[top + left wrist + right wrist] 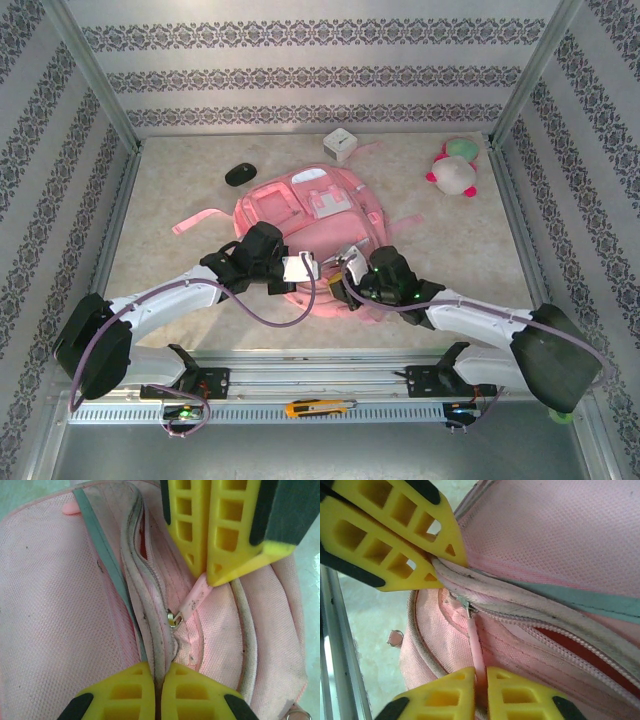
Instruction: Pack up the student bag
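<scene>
Left wrist view: bottom centre, the left gripper (159, 672) pinches pale trim (152, 640) on the large pink fabric backpack (50, 620), apparently anchoring it while, upper right, the right gripper (206, 575) nips the pink zip tab (197, 595).

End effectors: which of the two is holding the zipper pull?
The right end effector: it grips the pink zipper pull. The left end effector pinches pale trim on the bag instead.

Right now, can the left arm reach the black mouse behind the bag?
Probably not yet: the left gripper is shut on the trim of the student bag, and the black mouse lies beyond it. After letting go, the way looks free.
</scene>
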Controlling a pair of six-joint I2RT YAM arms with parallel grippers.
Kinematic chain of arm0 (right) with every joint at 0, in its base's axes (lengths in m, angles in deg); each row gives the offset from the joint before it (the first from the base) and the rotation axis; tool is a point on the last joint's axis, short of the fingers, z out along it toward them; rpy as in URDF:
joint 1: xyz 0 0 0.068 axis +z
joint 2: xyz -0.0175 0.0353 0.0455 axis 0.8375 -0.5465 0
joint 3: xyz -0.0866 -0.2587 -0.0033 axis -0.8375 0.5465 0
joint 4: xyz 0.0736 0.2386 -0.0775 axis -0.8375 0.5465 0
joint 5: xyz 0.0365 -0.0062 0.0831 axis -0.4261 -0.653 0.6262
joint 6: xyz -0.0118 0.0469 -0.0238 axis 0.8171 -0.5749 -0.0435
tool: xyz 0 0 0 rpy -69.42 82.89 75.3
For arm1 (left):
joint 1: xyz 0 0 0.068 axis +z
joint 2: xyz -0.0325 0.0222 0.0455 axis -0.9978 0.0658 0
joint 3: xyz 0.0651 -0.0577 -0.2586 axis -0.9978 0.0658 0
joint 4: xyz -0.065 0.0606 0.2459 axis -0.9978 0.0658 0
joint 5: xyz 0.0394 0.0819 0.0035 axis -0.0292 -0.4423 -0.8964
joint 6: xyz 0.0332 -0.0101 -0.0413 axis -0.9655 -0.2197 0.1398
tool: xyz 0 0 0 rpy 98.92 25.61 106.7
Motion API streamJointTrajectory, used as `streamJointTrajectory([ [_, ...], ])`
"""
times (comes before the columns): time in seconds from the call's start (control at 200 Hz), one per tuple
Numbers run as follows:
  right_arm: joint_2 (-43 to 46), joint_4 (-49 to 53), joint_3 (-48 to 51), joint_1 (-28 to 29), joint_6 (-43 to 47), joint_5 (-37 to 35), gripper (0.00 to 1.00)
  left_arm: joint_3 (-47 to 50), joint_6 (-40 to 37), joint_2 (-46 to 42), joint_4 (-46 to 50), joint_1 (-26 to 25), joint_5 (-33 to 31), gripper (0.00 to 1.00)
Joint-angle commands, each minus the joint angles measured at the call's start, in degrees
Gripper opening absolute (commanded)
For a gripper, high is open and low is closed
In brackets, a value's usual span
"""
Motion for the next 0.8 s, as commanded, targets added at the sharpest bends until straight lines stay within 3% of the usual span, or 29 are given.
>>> streamJointTrajectory([
  [0.0,-1.9,-2.9,-3.2,0.6,0.8,2.2,0.16,-1.4,1.1,-0.6,-0.3,0.1,3.7,0.0],
  [0.28,-5.7,-5.1,-5.4,0.8,-0.2,4.0,0.22,-1.3,1.7,-0.6,-1.1,0.1,4.7,0.0],
  [0.355,-5.6,-5.4,-5.3,0.8,-0.4,4.3,0.17,-1.3,1.7,-0.7,-1.0,0.1,4.1,0.0],
  [0.465,-3.1,-5.0,-4.1,0.3,-0.6,4.1,0.0,-1.2,1.2,-0.6,0.1,0.2,2.0,0.0],
  [0.794,12.1,4.9,4.1,-10.9,-5.0,3.5,0.0,-0.8,-1.1,-4.6,7.2,3.2,-4.2,0.0],
])
